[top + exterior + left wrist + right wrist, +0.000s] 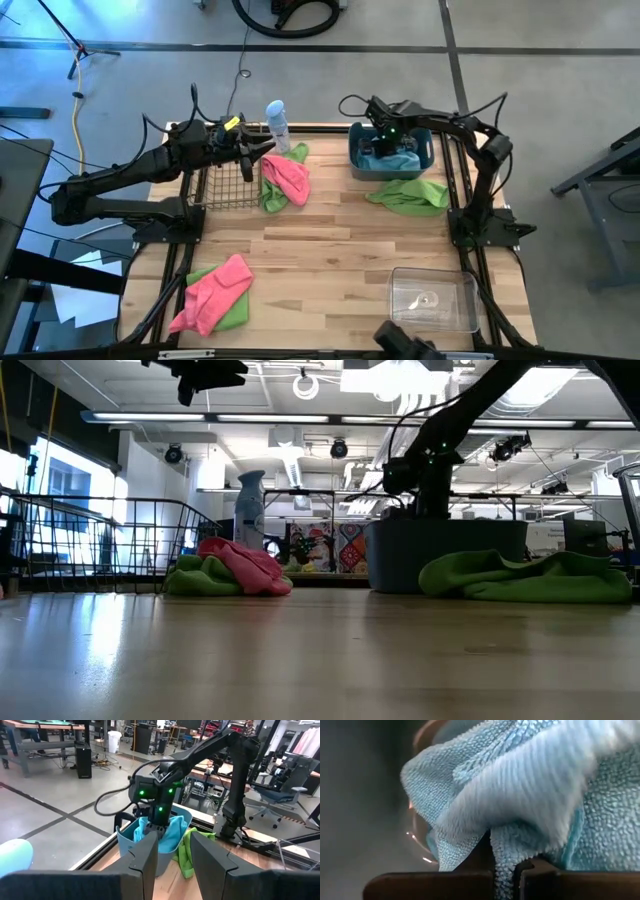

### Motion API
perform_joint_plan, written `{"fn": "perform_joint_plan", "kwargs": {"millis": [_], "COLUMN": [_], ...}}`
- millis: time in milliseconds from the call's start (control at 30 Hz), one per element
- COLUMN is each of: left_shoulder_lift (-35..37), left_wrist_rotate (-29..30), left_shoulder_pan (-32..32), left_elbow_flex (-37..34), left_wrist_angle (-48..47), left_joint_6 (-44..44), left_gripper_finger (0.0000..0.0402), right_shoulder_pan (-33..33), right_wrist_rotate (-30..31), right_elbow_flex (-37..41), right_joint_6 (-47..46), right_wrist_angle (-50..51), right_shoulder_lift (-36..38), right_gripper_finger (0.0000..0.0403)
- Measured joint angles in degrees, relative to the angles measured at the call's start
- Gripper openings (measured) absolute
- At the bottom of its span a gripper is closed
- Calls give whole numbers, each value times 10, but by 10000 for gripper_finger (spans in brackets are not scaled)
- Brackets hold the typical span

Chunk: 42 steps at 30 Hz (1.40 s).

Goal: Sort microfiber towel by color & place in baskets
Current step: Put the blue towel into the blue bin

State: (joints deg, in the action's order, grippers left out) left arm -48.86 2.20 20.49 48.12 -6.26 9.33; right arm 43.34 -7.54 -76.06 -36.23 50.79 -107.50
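The right gripper (385, 140) is down in the grey-blue tub (425, 158) at the worktop's (330, 260) far side, its jaws pressed together on a fold of light teal towel (530, 795). A green towel (410, 195) lies just beside the tub. The left gripper (258, 148) hovers at the wire basket (222, 185), jaws slightly spread and holding nothing. No writing can be read.
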Motion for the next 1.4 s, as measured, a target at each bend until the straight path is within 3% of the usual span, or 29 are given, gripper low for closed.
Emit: {"fn": "perform_joint_plan", "kwargs": {"millis": [467,567,867,1000,1400], "left_shoulder_lift": [0,0,0,0,0], "left_wrist_rotate": [0,0,0,0,0], "left_shoulder_pan": [0,0,0,0,0], "left_elbow_flex": [0,0,0,0,0], "left_wrist_angle": [0,0,0,0,-1], "left_joint_6": [0,0,0,0,1], "left_gripper_finger": [104,104,104,104,104], "right_shoulder_pan": [-4,-5,-10,-10,-2], "right_wrist_rotate": [-14,-22,-30,-25,6], "right_elbow_flex": [0,0,-14,-50,-207], "right_joint_6": [-10,5,36,54,127], "right_wrist_angle": [-14,-15,2,36,172], "right_shoulder_lift": [-31,-31,-17,-8,-8], "right_gripper_finger": [5,32,166,185,186]}}
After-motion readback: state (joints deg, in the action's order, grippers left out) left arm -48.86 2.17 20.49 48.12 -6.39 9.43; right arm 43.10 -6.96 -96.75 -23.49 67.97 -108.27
